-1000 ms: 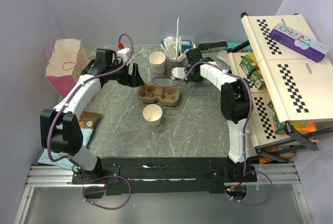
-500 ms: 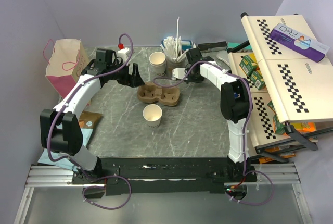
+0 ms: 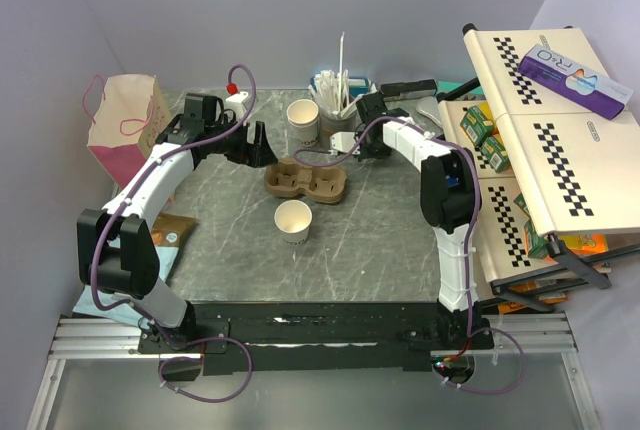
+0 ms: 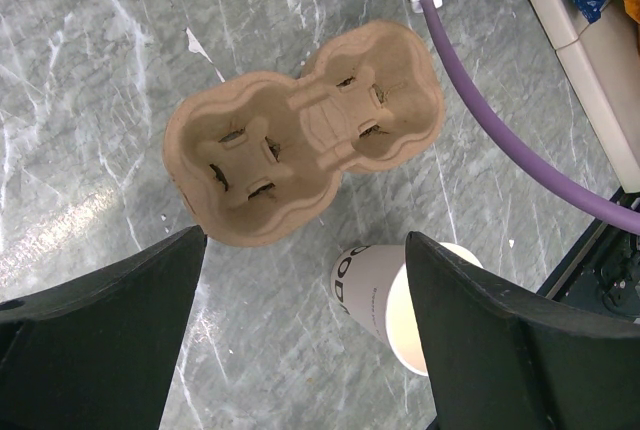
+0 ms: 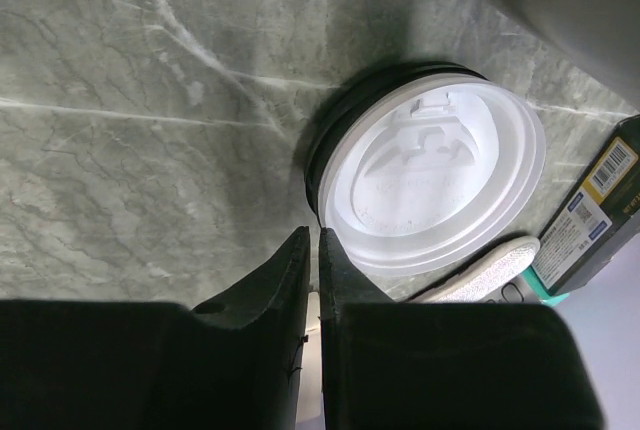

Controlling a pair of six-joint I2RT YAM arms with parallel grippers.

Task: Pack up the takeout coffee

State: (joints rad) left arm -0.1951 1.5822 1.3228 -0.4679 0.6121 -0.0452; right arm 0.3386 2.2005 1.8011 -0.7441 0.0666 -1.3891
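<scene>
Grey marbled table (image 3: pixel 390 240), lilac walls. At centre, tray (image 3: pixel 307 180), both wells empty. Just on the near side of the tray, apart from it: cup (image 3: pixel 293 221), mouth up, uncovered. Beyond the tray's right end, close by the straw cup (image 3: pixel 335 108): lid (image 5: pixel 435 178), lying flat, sip side up, seated on a dark ring (image 5: pixel 322 150). Round, so no long axis to line up with; only the rim to take. Right gripper (image 5: pixel 312 245) low at that same spot beyond the tray's right end, jaws all but pressed together, a thin slit between. Lid straight off the tips and a little to the right in the wrist view, its edge at or against them. Rim nipped in the slit or merely beside it: cannot tell. Left gripper (image 4: pixel 305 250) raised off the tray's left end, jaws spread wide, holding nothing. Judged: right arm far the nearer to the lid, left arm the nearer to tray and cup. Judged next: lid up off the ring, then across the tray to the cup on its near side. Risk: thin rim slipping from so narrow a bite.
</scene>
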